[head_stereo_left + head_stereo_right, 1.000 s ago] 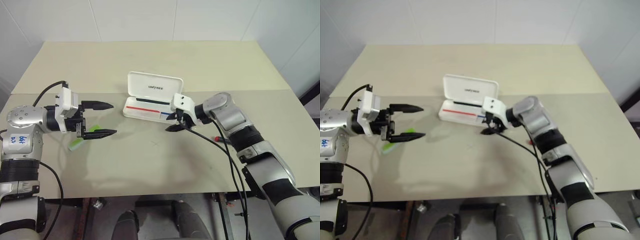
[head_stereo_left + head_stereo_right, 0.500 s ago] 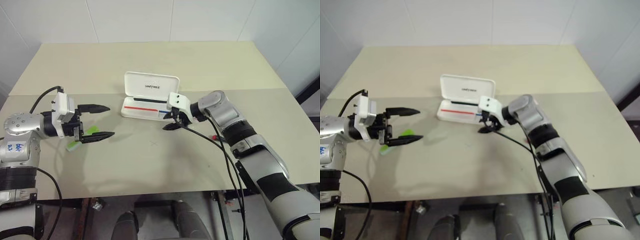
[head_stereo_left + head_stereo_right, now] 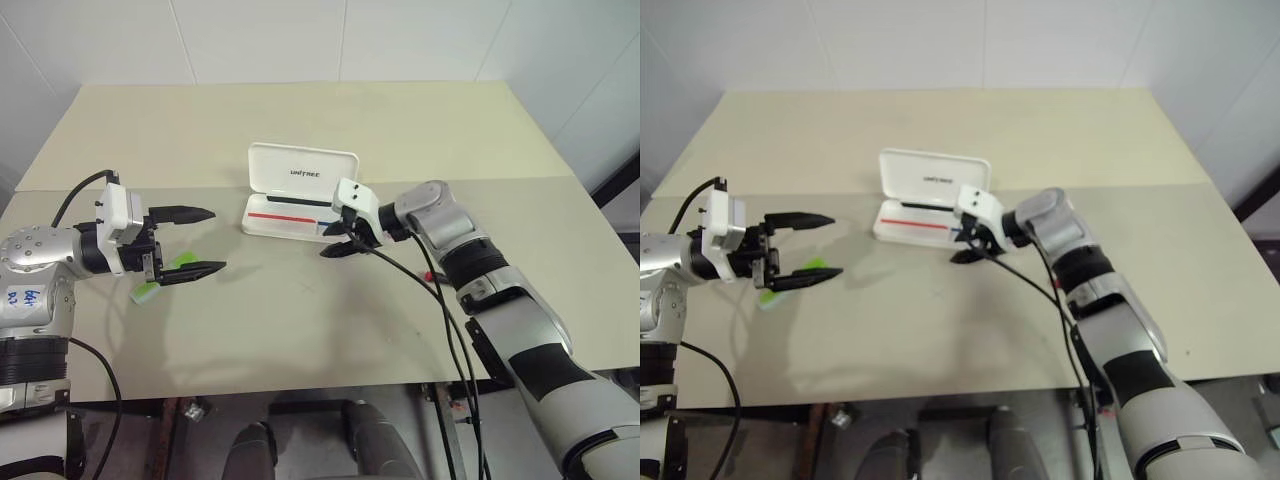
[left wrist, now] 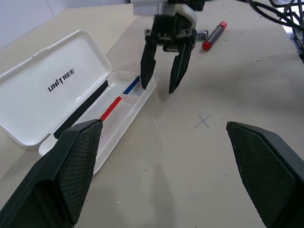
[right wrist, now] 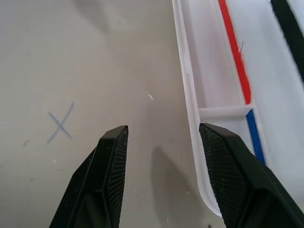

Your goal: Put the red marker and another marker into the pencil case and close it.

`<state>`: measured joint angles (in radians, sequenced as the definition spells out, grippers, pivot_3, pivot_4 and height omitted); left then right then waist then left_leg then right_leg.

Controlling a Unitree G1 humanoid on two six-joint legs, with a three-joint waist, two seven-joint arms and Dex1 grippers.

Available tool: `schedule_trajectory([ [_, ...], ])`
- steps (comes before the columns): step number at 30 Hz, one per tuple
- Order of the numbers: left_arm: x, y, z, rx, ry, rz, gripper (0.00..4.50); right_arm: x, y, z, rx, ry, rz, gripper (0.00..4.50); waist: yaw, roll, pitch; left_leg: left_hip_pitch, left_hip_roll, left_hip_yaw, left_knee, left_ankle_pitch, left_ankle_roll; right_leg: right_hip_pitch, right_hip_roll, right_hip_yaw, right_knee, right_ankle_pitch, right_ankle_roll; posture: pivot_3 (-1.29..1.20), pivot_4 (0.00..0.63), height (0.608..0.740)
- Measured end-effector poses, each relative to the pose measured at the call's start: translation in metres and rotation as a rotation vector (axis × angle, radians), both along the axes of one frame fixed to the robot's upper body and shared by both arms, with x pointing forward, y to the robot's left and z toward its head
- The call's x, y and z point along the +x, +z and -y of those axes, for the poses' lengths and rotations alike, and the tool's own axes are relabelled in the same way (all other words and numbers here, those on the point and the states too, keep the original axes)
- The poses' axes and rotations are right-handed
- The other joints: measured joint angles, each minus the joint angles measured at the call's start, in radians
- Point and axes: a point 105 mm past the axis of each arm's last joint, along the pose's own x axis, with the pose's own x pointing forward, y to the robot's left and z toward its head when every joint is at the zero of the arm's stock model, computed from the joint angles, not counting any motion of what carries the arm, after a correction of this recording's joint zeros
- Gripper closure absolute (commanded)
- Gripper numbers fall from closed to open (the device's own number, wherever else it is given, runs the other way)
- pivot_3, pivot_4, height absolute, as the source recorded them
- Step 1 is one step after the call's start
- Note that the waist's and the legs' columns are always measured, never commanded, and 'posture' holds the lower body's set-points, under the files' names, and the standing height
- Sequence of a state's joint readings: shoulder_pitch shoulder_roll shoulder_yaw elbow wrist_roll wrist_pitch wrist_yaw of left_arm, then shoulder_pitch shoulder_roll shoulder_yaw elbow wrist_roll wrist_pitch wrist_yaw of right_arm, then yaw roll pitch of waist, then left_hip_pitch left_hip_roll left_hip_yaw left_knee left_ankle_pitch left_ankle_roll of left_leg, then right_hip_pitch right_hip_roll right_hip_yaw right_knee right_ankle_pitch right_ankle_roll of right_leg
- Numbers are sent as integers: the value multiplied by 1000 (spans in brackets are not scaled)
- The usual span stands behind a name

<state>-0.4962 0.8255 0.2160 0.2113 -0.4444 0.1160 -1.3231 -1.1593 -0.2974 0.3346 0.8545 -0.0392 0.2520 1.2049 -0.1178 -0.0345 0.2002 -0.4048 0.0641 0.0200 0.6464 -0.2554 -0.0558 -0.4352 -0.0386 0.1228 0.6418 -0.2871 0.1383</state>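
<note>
Both grippers empty: left gripper (image 3: 200, 241) gapes above green marker (image 3: 152, 287); right gripper (image 4: 163, 68) half-spread beside open case (image 3: 300, 200), red marker (image 4: 213, 35) behind it.

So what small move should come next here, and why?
Probably close the right gripper on the near right edge of the case, to hold it. The pencil case stands open and empty, the red marker lies behind the empty, part-open right gripper, and neither gripper holds anything.
</note>
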Motion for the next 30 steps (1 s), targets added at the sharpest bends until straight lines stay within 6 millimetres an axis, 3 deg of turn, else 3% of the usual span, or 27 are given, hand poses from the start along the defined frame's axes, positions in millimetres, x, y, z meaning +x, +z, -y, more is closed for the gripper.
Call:
schedule_trajectory([
  [12,0,0,1,-1,-1,-9,0,6,-9,1,-31,-29,9,1992,-8,0,0,0,0,0,-1,0,0,0,0,0,0,0,0,0,150,740],
  [15,0,1,1,-1,-2,-6,0,9,-7,1,-54,-23,48,2624,-15,0,0,0,0,0,-1,0,0,0,0,0,0,0,0,0,150,740],
  [20,1,5,3,-1,-6,7,0,11,-6,1,-80,-10,102,4411,-21,0,0,0,0,-1,-1,0,0,0,0,0,0,0,0,0,150,740],
  [30,3,8,9,-1,-26,16,0,11,-5,-1,-104,27,147,4489,-21,0,0,0,0,-1,-1,0,0,0,0,0,0,0,0,0,150,740],
])
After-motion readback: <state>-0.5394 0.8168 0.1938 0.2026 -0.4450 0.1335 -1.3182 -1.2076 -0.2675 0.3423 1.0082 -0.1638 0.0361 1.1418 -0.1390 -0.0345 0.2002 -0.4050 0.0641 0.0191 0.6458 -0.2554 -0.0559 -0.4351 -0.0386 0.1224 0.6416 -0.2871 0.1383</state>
